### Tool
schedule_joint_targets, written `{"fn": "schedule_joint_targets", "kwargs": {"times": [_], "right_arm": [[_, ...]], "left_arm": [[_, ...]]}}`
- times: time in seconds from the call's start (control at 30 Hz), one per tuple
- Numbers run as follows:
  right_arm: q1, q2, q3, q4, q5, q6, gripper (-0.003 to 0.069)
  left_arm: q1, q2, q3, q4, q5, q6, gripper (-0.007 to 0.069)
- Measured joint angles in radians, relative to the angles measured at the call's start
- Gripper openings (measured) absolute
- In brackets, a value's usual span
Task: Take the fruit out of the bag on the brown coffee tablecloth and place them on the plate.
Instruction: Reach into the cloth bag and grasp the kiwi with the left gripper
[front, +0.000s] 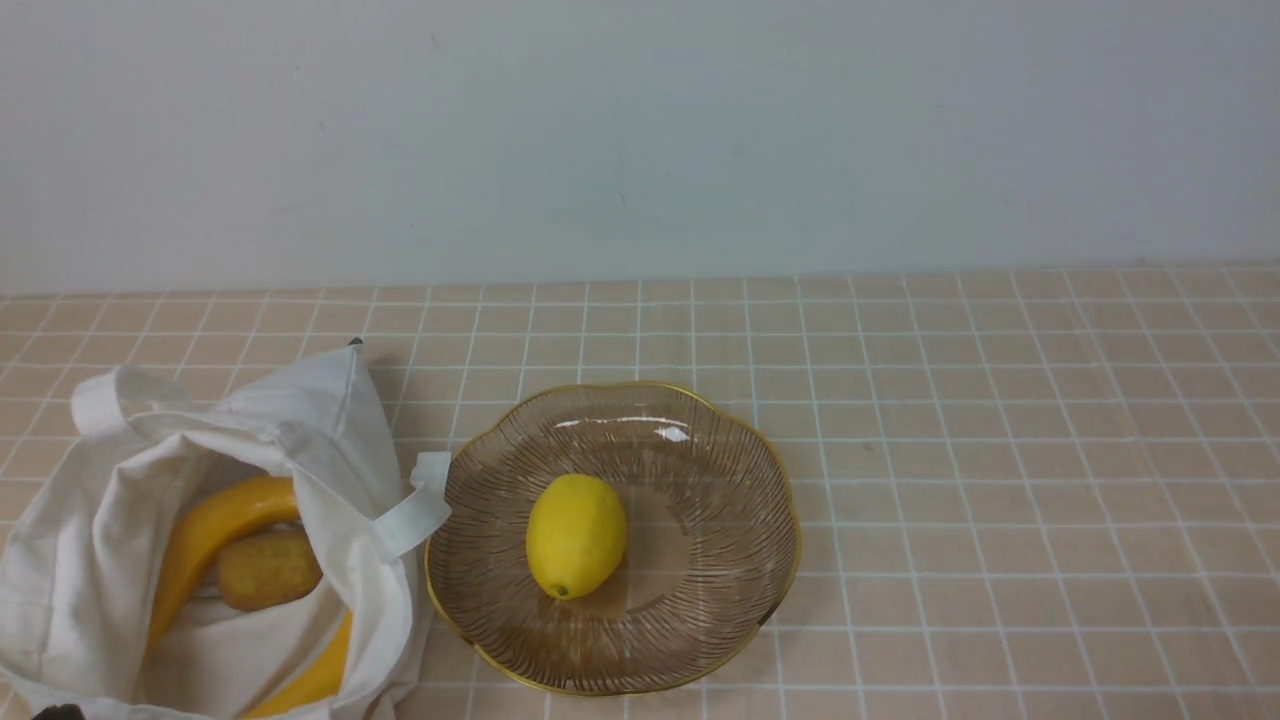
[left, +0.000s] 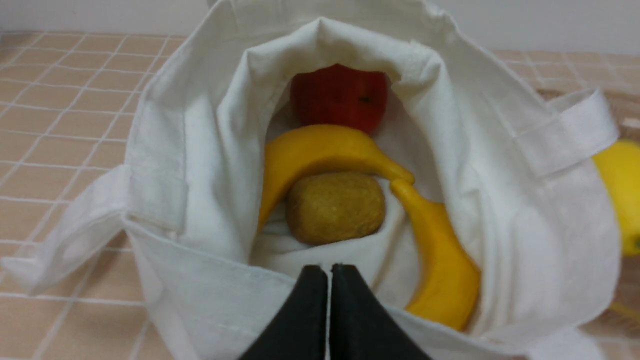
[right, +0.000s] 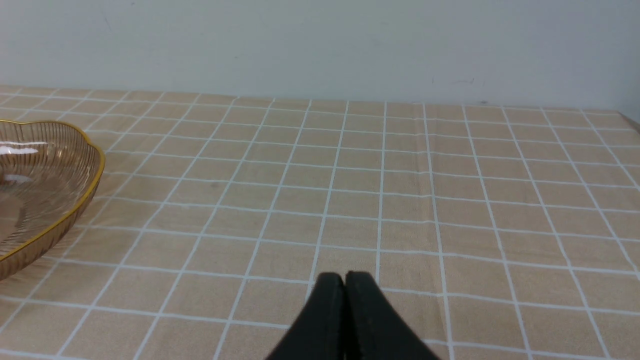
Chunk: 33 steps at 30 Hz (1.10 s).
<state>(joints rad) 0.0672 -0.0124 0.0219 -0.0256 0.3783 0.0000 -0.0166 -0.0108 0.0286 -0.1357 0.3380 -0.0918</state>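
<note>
left gripper (left: 328, 271), jaws pressed together, hangs at the mouth of the bag (left: 200, 115), brown oval fruit (left: 335, 207) dead ahead inside, long axis crosswise, tucked in the curve of a banana (left: 325, 147). right gripper (right: 345, 276), jaws together too, sits over the tablecloth (right: 450, 200) beyond the plate (right: 65, 215), so left is nearer. only the left wrist view catches a red fruit (left: 340, 97) deeper in.

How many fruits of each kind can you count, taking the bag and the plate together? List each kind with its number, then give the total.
Lemon: 1
Banana: 2
Brown rough-skinned oval fruit: 1
Red fruit: 1
Total: 5
</note>
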Motion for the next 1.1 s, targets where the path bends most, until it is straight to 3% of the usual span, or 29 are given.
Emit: {"fn": "schedule_joint_targets", "kwargs": {"times": [0.03,0.17,0.3,0.43,0.57,0.7,0.8,0.93,0.97,1.1], "right_arm": [[0.0,0.0,0.0,0.0,0.0,0.0,-0.0015],[0.0,0.0,0.0,0.0,0.0,0.0,-0.0015],[0.0,0.0,0.0,0.0,0.0,0.0,-0.0015],[0.0,0.0,0.0,0.0,0.0,0.0,-0.0015],[0.0,0.0,0.0,0.0,0.0,0.0,-0.0015],[0.0,0.0,0.0,0.0,0.0,0.0,-0.0015],[0.0,0.0,0.0,0.0,0.0,0.0,-0.0015],[0.0,0.0,0.0,0.0,0.0,0.0,-0.0015],[0.0,0.0,0.0,0.0,0.0,0.0,-0.0015],[0.0,0.0,0.0,0.0,0.0,0.0,-0.0015]], "left_arm": [[0.0,0.0,0.0,-0.131,-0.045,-0.07,-0.0008],[0.0,0.0,0.0,-0.342,-0.106,-0.153,-0.0008],[0.0,0.0,0.0,-0.469,-0.209,-0.179,-0.0008],[0.0,0.0,0.0,-0.523,-0.326,-0.176,-0.0008],[0.0,0.0,-0.001,-0.568,-0.554,-0.157,-0.0008],[0.0,0.0,-0.081,-0.558,-0.622,-0.131,-0.0008],[0.0,0.011,-0.176,-0.5,-0.545,-0.053,-0.0008],[0.0,0.215,-0.4,-0.344,-0.149,0.191,-0.0008],[0.0,0.241,-0.409,-0.335,-0.129,0.206,-0.0008],[0.0,0.564,-0.586,-0.243,0.314,0.307,-0.0008]]}}
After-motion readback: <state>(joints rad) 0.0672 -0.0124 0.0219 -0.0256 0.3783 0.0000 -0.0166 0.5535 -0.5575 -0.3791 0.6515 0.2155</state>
